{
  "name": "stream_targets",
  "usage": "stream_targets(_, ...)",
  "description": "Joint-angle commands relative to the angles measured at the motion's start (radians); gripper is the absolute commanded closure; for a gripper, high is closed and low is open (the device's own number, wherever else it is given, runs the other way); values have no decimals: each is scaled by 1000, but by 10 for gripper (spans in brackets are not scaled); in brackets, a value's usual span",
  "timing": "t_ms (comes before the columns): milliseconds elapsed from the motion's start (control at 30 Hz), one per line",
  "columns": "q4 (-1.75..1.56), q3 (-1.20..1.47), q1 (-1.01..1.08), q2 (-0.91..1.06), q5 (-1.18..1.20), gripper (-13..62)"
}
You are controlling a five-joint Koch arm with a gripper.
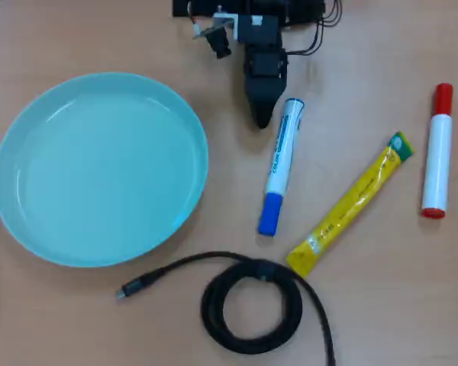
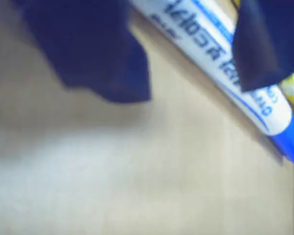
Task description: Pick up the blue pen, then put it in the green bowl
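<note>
Gripper (image 2: 191,73) apart, low over bench (image 1: 382,305), pen (image 1: 281,164) off-centre toward right jaw. Shift right, straddle barrel, then close.

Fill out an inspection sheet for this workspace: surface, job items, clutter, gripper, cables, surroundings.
Surface: bare wooden table, no spills seen.
Job items: blue pen lies flat, blue cap toward the bottom of the overhead view, not lifted. Green bowl sits left of it in that view, empty.
Clutter: red-capped marker at the right edge; yellow sachet lies slanted between the two markers.
Gripper: gripper is low beside the pen's top end; in the wrist view the jaws stand apart, open, with the pen passing under one of them, not clamped.
Cables: coiled black cable with a loose plug end, below the pen; thin wires at the arm's base.
Surroundings: nothing seen.
</note>
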Motion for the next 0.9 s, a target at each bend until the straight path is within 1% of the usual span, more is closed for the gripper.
stream_targets(0, 189, 18, 0, 97, -5, 343)
stream_targets(133, 219, -20, 0, 95, -2, 343)
stream_targets(367, 446, -184, -8, 95, 0, 343)
stream_targets(667, 558, -284, -15, 97, -12, 343)
stream_targets(867, 765, -436, -21, 95, -12, 343)
